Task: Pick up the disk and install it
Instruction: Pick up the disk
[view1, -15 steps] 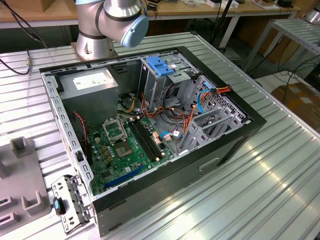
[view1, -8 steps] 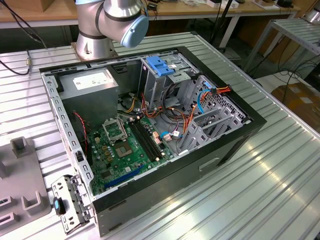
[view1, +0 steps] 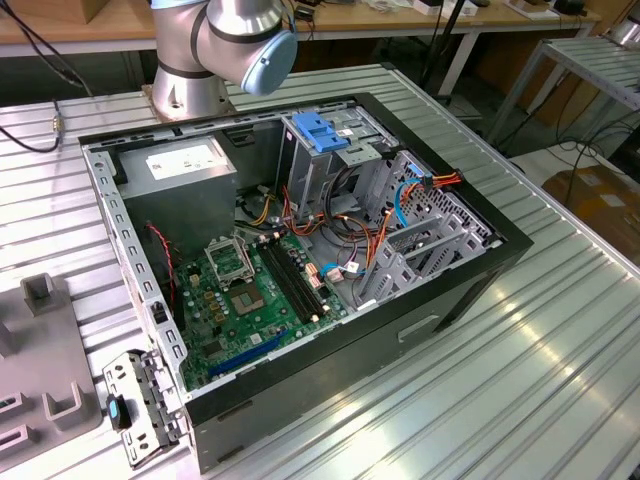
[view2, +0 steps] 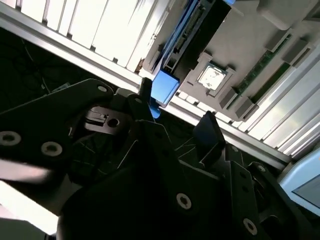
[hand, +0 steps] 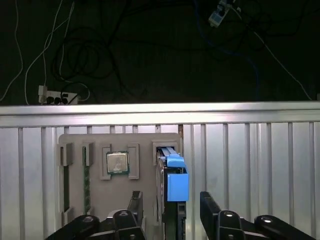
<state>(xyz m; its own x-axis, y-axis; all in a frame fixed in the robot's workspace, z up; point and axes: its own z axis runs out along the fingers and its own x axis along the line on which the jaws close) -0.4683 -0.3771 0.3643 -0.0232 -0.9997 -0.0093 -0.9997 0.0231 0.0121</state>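
The gripper (hand: 171, 196) is spread wide, one finger (hand: 136, 202) on each side of the disk (hand: 176, 182). A clear gap shows between each finger and the disk, so nothing is gripped. The disk stands on edge in a slot at the edge of a grey tray (hand: 112, 195), with its blue rail facing the camera. In the second wrist view the same blue end (view2: 164, 89) shows between the dark fingertips.

On the tray, a square chip (hand: 117, 162) lies flat in its own holder, near the disk but apart from it. Beyond the disk's other side there is only bare ribbed table (hand: 250, 165). The table's edge runs just past the tray, with dark floor and loose cables (hand: 75, 65) behind it.

The open computer case (view1: 330, 395) fills the middle of the exterior view. A blue bracket (view1: 318, 130) sits on the drive cage at upper centre. The arm (view1: 220, 40) rises at the top, toward the exterior view's left.
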